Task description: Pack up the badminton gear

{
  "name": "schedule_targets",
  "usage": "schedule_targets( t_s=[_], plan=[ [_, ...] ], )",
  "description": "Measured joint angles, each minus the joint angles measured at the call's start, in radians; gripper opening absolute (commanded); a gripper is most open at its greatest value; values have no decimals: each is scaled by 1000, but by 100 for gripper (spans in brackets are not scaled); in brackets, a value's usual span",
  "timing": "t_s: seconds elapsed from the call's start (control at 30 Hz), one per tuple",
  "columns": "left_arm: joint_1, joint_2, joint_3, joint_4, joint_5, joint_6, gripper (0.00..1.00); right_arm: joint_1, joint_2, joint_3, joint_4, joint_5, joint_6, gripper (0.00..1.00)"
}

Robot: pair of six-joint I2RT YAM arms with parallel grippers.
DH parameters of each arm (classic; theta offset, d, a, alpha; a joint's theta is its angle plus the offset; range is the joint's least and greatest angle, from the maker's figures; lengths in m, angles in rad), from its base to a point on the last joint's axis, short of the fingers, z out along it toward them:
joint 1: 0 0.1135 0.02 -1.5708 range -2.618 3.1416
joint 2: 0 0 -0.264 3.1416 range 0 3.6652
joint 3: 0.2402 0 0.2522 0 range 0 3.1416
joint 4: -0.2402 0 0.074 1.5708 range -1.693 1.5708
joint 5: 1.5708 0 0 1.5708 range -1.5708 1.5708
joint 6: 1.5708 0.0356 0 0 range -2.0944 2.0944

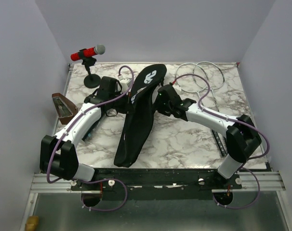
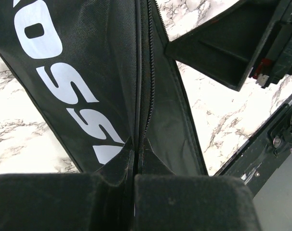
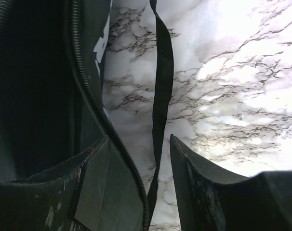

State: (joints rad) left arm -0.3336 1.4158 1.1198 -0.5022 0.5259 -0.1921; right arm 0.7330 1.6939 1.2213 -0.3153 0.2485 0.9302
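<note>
The left end effector (image 2: 135, 166) is clamped on the zipper seam of the large black fabric racket-shaped bag (image 2: 88, 72). The right end effector (image 3: 139, 144), spread apart, straddles the bag's thin black strap (image 3: 161, 96).

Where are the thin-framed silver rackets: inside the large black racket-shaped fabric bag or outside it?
Outside: the thin-framed rackets lie on the marble table, right of the black bag.

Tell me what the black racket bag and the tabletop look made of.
Black racket-shaped bag: matte woven synthetic cloth, likely nylon or polyester; fine weave shows, plus a coil zipper. White grey-veined tabletop: glossy marble look with glare; stone or printed laminate, cannot tell.
</note>
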Motion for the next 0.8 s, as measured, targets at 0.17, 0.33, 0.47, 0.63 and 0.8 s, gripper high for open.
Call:
schedule_targets(
  t_s=[0.17,0.33,0.47,0.63,0.8],
  plan=[
    [0,-3,0,0,0,0,0,0,-52,-1,18,2,-7,60],
    [0,-5,0,0,1,0,0,0,-164,-32,37,17,-16,60],
    [0,-6,0,-2,8,1,0,0,-161,-27,58,21,-36,59],
    [0,-20,0,-12,14,1,0,0,-62,11,68,19,-63,57],
    [0,-47,0,-16,34,0,0,-3,27,61,91,19,-89,52]
  ],
)
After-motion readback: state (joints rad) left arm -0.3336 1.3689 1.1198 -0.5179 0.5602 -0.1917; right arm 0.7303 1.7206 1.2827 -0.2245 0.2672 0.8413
